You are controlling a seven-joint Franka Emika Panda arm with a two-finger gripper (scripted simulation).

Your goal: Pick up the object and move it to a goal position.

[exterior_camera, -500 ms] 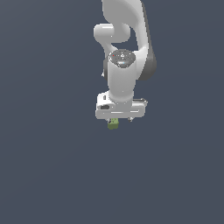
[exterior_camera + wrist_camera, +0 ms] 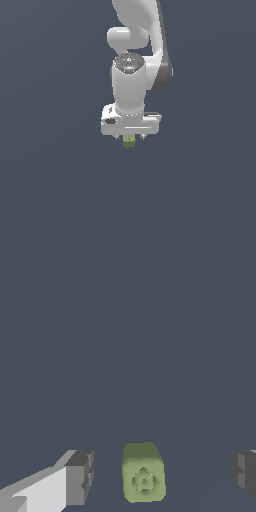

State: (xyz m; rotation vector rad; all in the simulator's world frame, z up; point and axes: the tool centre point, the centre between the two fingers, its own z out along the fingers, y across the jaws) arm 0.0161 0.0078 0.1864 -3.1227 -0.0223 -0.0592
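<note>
The object [image 2: 128, 142], a small yellow-green block, sits on the dark grey floor directly beneath the white hand. In the wrist view the object [image 2: 143, 473] shows a faint round mark on its near face. It lies between the two dark fingertips with a clear gap on each side, nearer to one finger than the other. My gripper [image 2: 129, 138] is open around the block, with its fingers [image 2: 80, 477] not touching it. In the exterior view the hand hides most of the fingers.
A plain dark grey floor [image 2: 55, 200] extends all around. The white arm [image 2: 131, 80] rises above the hand. No other objects are in view.
The arm and hand have shifted slightly toward the exterior view's left and now sit squarer over the block. The block has not visibly moved.
</note>
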